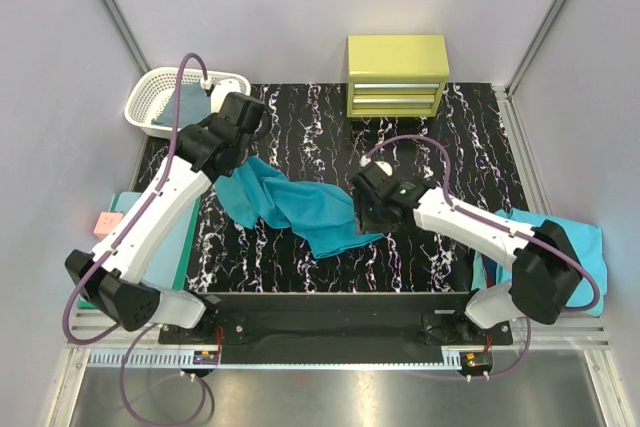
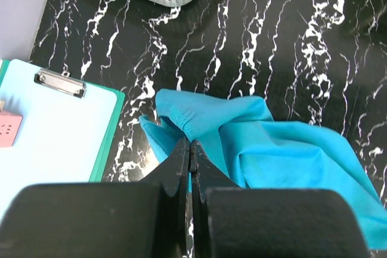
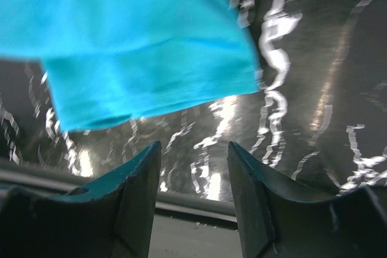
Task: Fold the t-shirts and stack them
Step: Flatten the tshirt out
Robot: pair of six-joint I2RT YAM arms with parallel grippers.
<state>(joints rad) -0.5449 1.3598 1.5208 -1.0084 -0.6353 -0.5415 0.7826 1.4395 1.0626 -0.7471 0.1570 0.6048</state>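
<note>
Left fingers (image 2: 175, 166) pinch teal t-shirt (image 2: 284, 149) edge; right fingers (image 3: 136, 185) spread, empty (writing on pink tag (image 2: 9, 130) unreadable).

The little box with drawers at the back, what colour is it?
The box is yellow-green, with paler drawer fronts. It shows best in the top view.

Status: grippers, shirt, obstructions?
Left gripper shut on teal shirt edge. Right gripper open, empty, near shirt hem. Shirt crumpled mid-table, unfolded. Nothing on it.
</note>
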